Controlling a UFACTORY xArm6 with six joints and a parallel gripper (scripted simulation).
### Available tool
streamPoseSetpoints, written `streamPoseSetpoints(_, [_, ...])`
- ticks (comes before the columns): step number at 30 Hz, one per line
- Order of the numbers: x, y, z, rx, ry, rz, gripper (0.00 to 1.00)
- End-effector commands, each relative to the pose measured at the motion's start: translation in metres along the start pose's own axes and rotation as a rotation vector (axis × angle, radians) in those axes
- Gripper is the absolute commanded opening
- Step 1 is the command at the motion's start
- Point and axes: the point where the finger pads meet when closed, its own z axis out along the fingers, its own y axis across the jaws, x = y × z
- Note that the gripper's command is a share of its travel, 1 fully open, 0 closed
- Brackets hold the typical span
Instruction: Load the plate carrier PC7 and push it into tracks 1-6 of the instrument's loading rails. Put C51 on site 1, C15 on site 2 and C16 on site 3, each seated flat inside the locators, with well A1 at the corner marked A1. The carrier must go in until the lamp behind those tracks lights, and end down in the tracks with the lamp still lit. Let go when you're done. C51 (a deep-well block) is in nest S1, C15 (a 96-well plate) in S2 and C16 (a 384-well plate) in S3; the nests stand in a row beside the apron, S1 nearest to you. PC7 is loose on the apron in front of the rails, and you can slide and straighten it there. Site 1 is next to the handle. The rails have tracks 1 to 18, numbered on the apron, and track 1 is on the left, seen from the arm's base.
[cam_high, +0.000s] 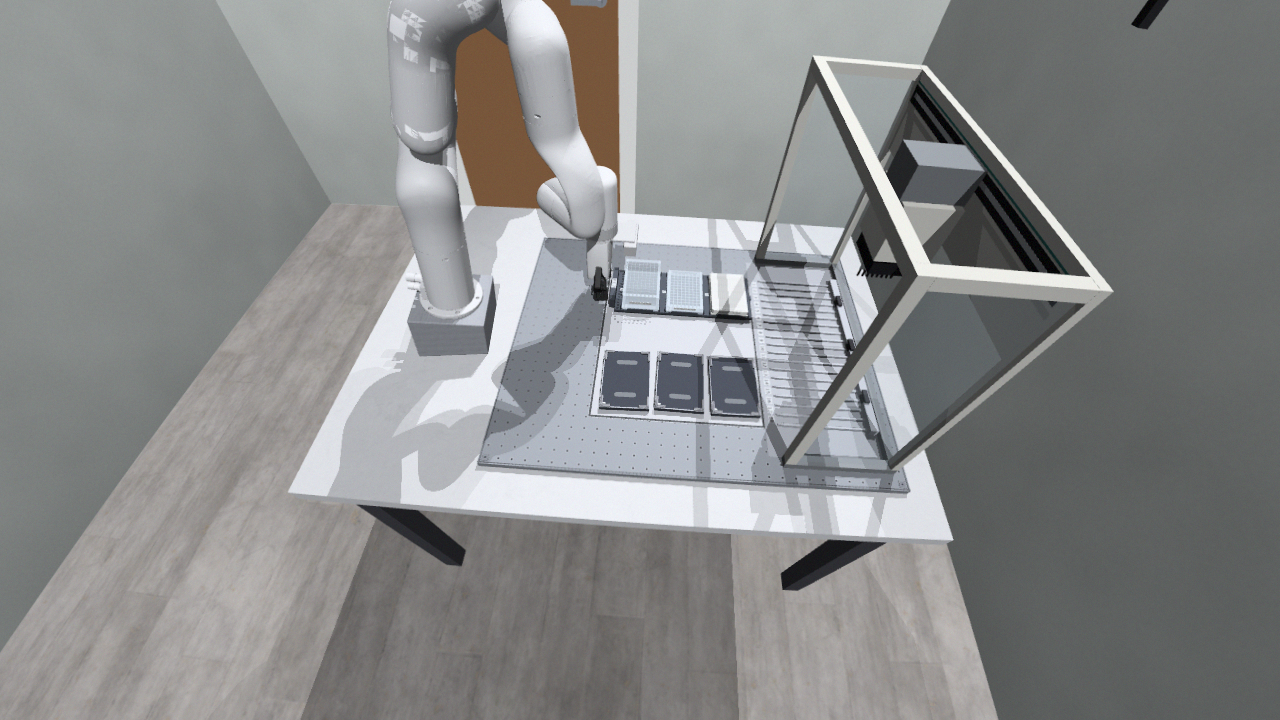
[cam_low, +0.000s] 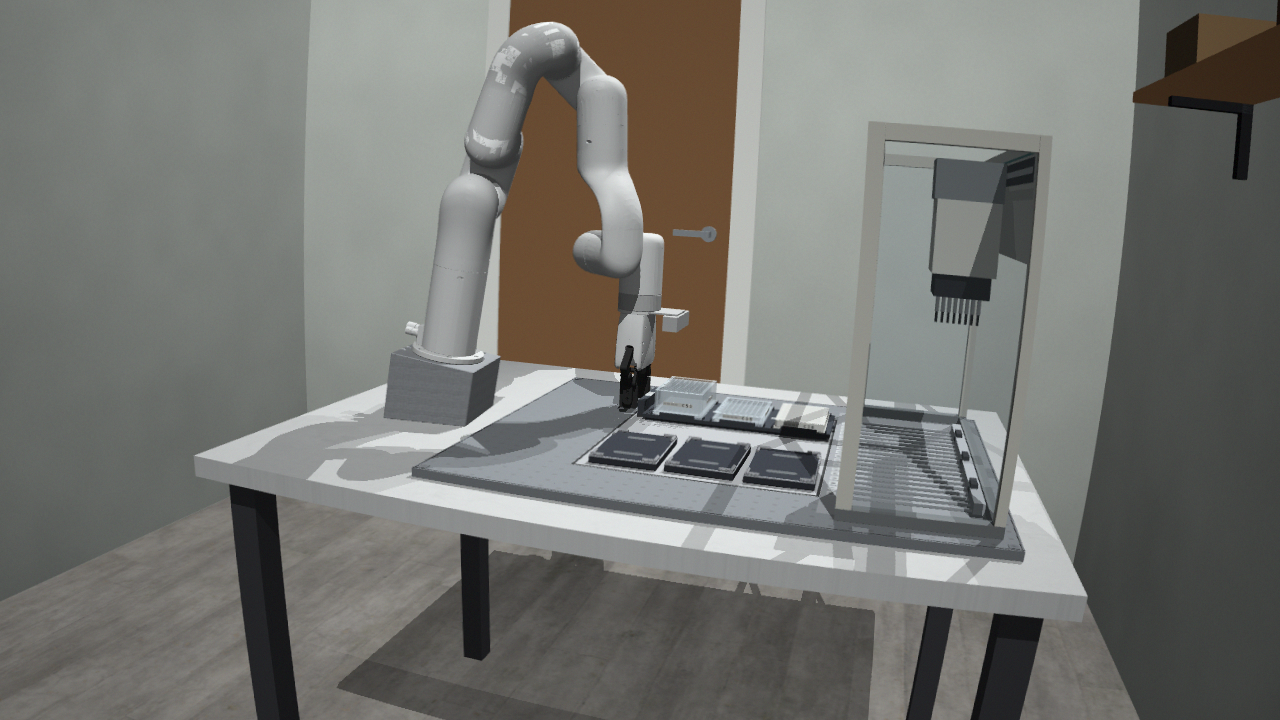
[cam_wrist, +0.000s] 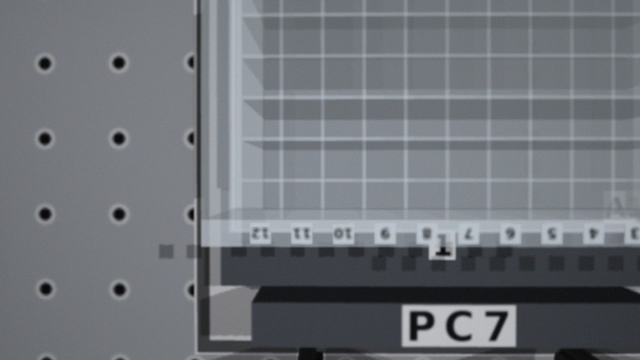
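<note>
The carrier PC7 lies on the apron in front of the rails' left tracks, its handle toward the arm's base. It carries the deep-well block C51 on site 1 next to the handle, the 96-well plate C15 on site 2 and the white 384-well plate C16 on site 3. In the wrist view C51 sits square above the site-1 label. My gripper is open and empty, low at the handle end, also shown in the exterior view. Only its fingertips show at the wrist view's bottom edge.
Three dark empty nests stand in a row beside the apron. The loading rails lie under the white-framed instrument, whose pipetting head hangs above them. The perforated baseplate surrounds the apron.
</note>
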Motion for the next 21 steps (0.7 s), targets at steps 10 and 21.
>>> streamPoseSetpoints(10, [0.0011, -0.0005, 0.0012, -0.001, 0.005, 0.0, 0.82])
streamPoseSetpoints(21, [0.0111, -0.0005, 0.0012, -0.001, 0.005, 0.0, 0.82])
